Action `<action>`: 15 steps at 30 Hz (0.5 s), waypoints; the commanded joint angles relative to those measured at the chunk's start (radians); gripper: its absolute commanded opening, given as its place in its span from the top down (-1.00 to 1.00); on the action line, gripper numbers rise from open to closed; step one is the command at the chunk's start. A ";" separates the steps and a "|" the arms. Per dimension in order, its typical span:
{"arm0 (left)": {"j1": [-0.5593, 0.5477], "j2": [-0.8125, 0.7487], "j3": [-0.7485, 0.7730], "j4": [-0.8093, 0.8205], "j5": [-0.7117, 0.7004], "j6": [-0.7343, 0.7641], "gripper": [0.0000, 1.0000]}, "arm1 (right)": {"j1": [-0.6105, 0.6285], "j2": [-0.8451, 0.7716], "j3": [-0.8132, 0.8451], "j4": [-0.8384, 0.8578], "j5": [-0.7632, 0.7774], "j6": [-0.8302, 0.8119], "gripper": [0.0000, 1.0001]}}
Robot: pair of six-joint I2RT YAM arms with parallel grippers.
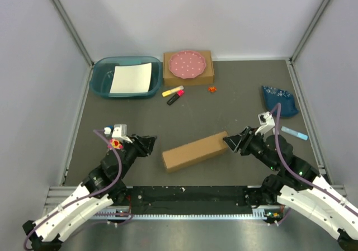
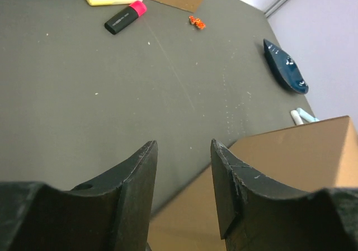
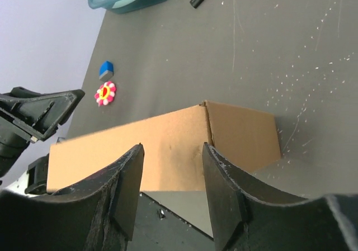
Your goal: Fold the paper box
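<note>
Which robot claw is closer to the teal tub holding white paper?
Left. The left gripper sits nearside of the teal tub; the right gripper lies beyond the paper box, farther right.

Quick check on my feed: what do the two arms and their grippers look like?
The left arm and right arm have white shells low down, black links above, and a purple cable looping along each. The left gripper and right gripper have black, wedge-shaped, scuffed fingers. White camera blocks top the left wrist and right wrist.

Closed brown paper box [image 1: 196, 151] lying at a slight slant.
</note>
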 commanded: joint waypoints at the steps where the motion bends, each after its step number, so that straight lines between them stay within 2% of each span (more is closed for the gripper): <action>1: -0.001 0.081 0.064 0.021 -0.033 0.005 0.03 | 0.003 0.033 0.016 -0.131 0.047 -0.042 0.05; 6: -0.001 0.094 0.067 0.084 -0.041 0.028 0.03 | 0.003 0.025 -0.003 -0.134 0.013 -0.046 0.07; 15: -0.001 0.120 0.054 0.052 -0.024 0.023 0.03 | 0.003 -0.036 0.021 -0.198 0.052 -0.037 -0.01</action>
